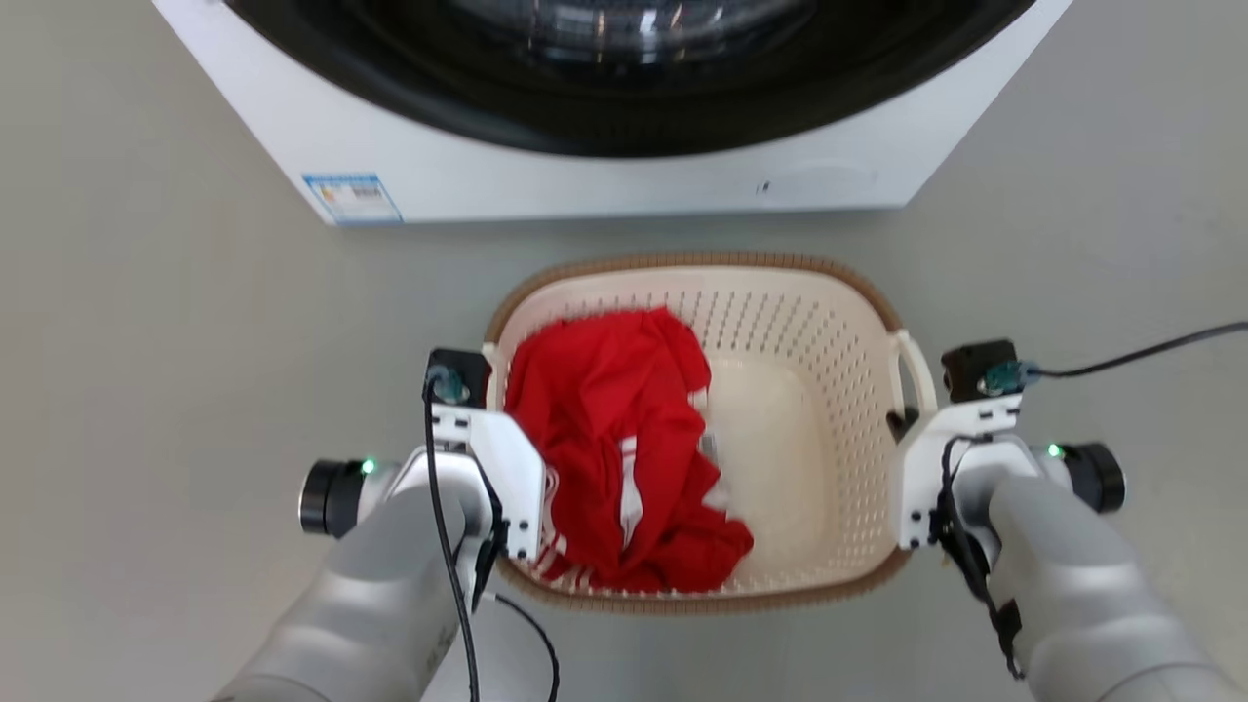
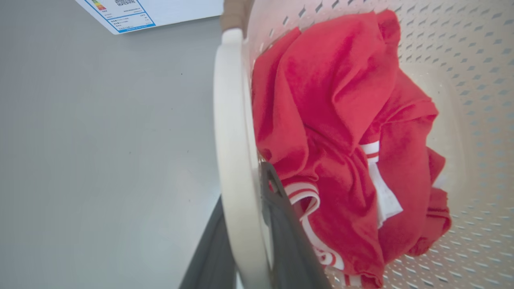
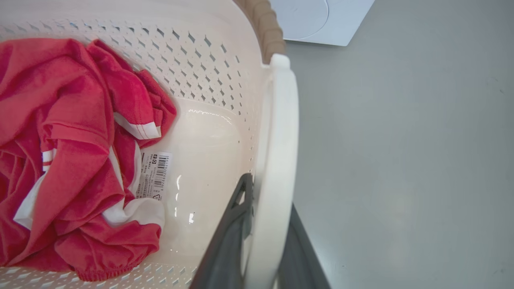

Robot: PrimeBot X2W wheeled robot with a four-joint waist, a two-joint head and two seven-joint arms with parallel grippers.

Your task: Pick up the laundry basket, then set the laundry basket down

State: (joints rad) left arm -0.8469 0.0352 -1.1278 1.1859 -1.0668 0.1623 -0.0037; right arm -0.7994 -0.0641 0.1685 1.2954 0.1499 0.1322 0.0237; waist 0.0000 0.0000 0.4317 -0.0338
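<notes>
Grey floor [image 1: 146, 409] runs to the front-loading washing machine [image 1: 585, 190]; the laundry basket [image 1: 780, 312] is near its front, a red striped shirt [image 1: 614, 439] heaped in its left half. My left gripper [image 2: 245, 216] and right gripper [image 3: 267, 212] each clamp a white loop handle [image 3: 277, 132], so the grasp looks made; whether the base is off the floor I cannot tell, and setting down remains. Right wrist view picks out a barcode sticker [image 3: 154, 174] that the head view blurs.

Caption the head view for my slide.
Left gripper and right gripper grip the laundry basket's handles; red garment inside, washing machine ahead.
</notes>
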